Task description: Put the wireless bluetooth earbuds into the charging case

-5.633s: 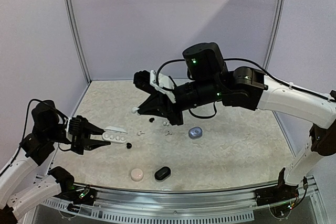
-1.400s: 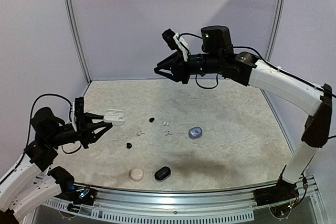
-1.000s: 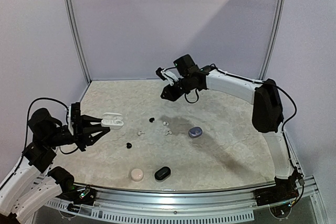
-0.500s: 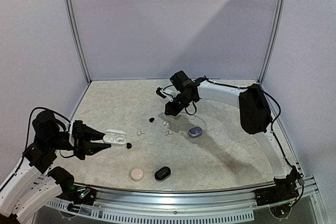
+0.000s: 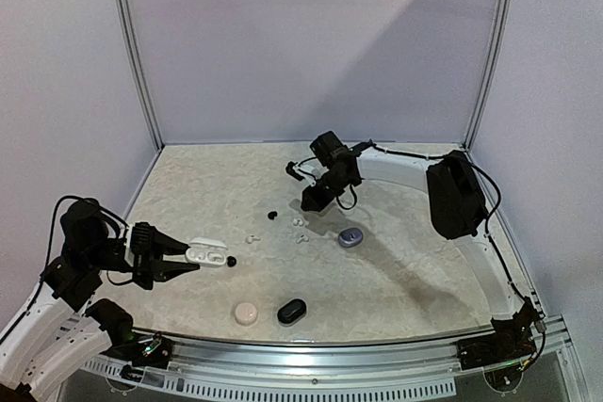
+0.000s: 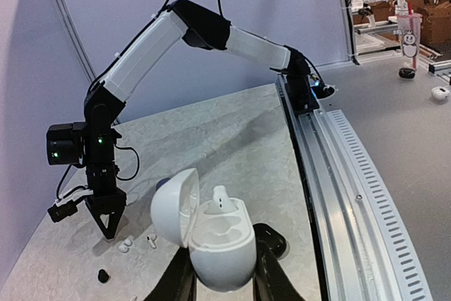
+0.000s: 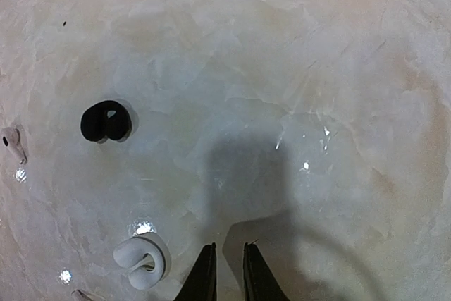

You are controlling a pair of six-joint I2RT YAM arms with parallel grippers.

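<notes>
At the left I am gripping the open white charging case (image 6: 215, 244) in my left gripper (image 5: 188, 257), jaws pinched narrow on its lower shell. The fingertips are running off the bottom edge of the left wrist view. One white earbud (image 6: 220, 198) is sitting in the case's far socket. The case is held clear of the surface (image 5: 415, 275). A black earbud (image 5: 231, 262) is lying just beside it. Further right, loose white earbuds (image 5: 252, 239) are showing only as specks from above. My right gripper (image 7: 228, 252) is pointing down near mid-surface, jaws drawn almost together on nothing. A grey-white earbud (image 7: 141, 262) is lying just left of them, with another black earbud (image 7: 106, 121) beyond. A further bud (image 7: 12, 139) is being cut by that view's left edge. A blue-grey case (image 5: 350, 237) is lying to the right.
</notes>
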